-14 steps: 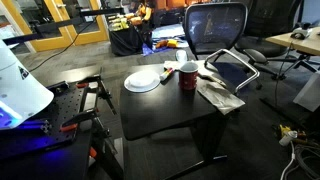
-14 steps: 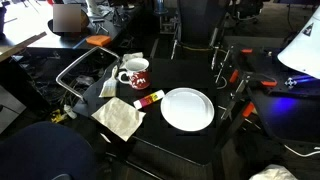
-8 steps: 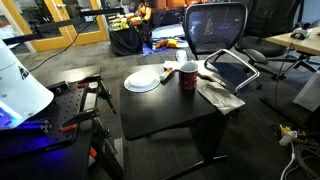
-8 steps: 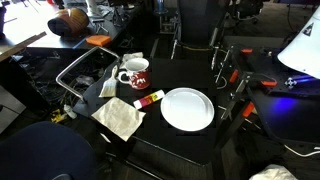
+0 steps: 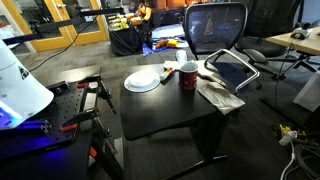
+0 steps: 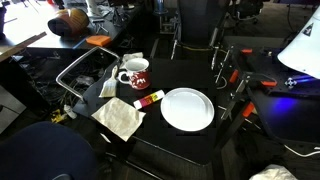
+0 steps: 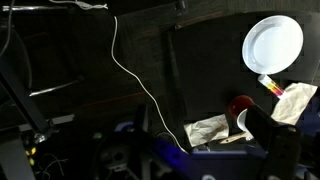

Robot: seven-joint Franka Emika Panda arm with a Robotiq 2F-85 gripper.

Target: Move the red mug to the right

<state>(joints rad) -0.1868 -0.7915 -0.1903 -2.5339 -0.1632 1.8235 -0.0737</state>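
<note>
**Red mug sits untouched on the black table**

Red mug (image 5: 188, 76) (image 6: 136, 74) stands upright near one end of the table (image 5: 160, 115) (image 6: 190, 148), white inside showing. A white plate (image 5: 143, 81) (image 6: 187, 108) lies flat near it, the two apart. Between them, just beside the mug, lies a small red-and-yellow glue stick. A crumpled piece of paper spreads over the table edge by the mug.

From the wrist the mug (image 7: 240, 106) shows far off, low and dim, with the plate (image 7: 273, 45) above it. A dark shape there – the gripper (image 7: 272, 145), as best I can make out – covers part of it. The jaws are spread wide.
</note>
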